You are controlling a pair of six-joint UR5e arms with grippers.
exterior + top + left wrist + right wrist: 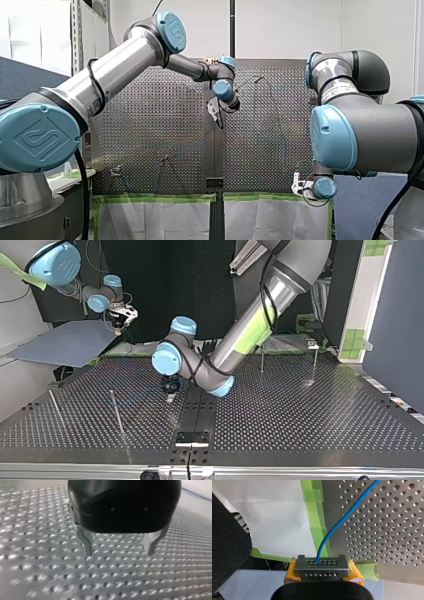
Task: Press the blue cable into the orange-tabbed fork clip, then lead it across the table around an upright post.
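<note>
Two thin upright posts (pixel 314 365) are seen well apart from my left gripper (pixel 119 552), on the side turned away from my right arm. My left gripper is held low over the perforated table (pixel 45 580), out near its middle. Its two metal fingers (pixel 87 543) are spread wide; only bare plate is seen between them and nothing is gripped.

My right gripper (pixel 320 561) is held off the table's edge, well apart from the left one, over a grey-blue sheet (pixel 262 585). Its fingers are closed on the blue cable (pixel 342 518), which is pinched at the fingertips, where yellow pads (pixel 355 573) are seen at both sides. From there the cable can be followed ahead of the gripper in a curve, close beside a strip of green tape (pixel 317 517) laid along the table's edge. It is then seen stretched across the perforated plate, away from the gripper.
</note>
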